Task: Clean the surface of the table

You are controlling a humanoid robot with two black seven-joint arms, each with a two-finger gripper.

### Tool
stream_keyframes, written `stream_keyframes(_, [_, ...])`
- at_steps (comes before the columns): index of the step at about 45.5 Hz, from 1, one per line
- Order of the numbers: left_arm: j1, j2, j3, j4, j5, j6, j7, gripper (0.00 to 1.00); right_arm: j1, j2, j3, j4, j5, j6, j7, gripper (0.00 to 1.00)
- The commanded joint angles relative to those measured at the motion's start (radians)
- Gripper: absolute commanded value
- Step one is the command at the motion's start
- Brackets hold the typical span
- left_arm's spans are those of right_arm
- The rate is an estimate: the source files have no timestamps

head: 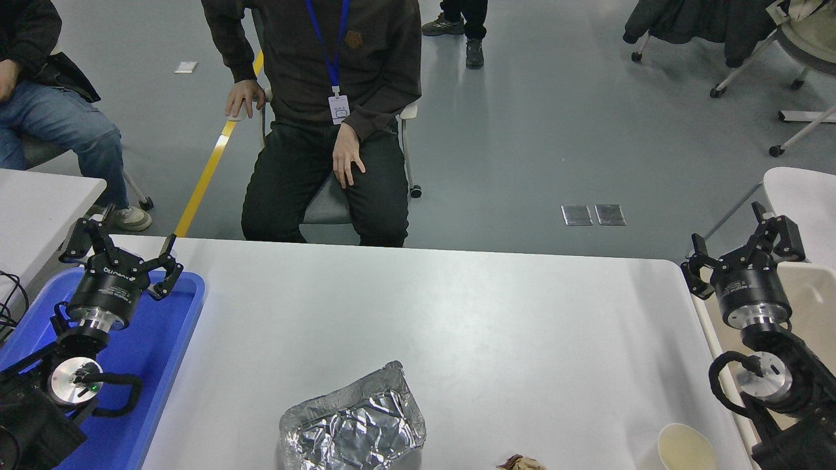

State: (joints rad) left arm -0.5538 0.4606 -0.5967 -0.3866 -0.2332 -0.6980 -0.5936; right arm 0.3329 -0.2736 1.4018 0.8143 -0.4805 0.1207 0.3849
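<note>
The table (457,307) filled the lower middle of the head view, its far edge toward a seated person (326,124), and most of it lay bare. What was left to clear sat along the near edge: a crumpled foil tray (353,427) near the middle, a brownish scrap (520,463) just to its right and only partly in view, and a paper cup (686,449) close to the near right corner.

The right gripper (744,251) hung off the table's right edge, level with the far right corner, fingers spread and empty, over a beige surface (810,307) beside the table. The left gripper (121,251) was parked over the blue tray (163,365) at the table's left edge, also spread wide and holding nothing.

The relation that mattered: all three leftovers lay back toward the robot and inward from the right gripper, which pointed away from them. The cup was the nearest, close to the right arm's own side; the foil sat about midway between the two arms, its long axis running roughly along the near edge. The right arm looked better placed to start, probably with the cup, pulling back toward the near edge first.
</note>
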Motion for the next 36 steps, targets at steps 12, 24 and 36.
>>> stream_keyframes(12, [0.0, 0.0, 0.002, 0.0, 0.0, 0.0, 0.0, 1.0, -0.011, -0.004, -0.009, 0.002, 0.0, -0.001, -0.001, 1.0])
stream_keyframes(24, [0.0, 0.0, 0.002, -0.002, 0.0, 0.0, 0.0, 1.0, -0.008, -0.022, -0.014, -0.006, 0.0, 0.0, -0.001, 1.0])
stream_keyframes(36, [0.0, 0.0, 0.002, 0.0, 0.0, 0.0, 0.0, 1.0, -0.008, -0.027, -0.01, 0.0, 0.0, 0.0, -0.003, 1.0])
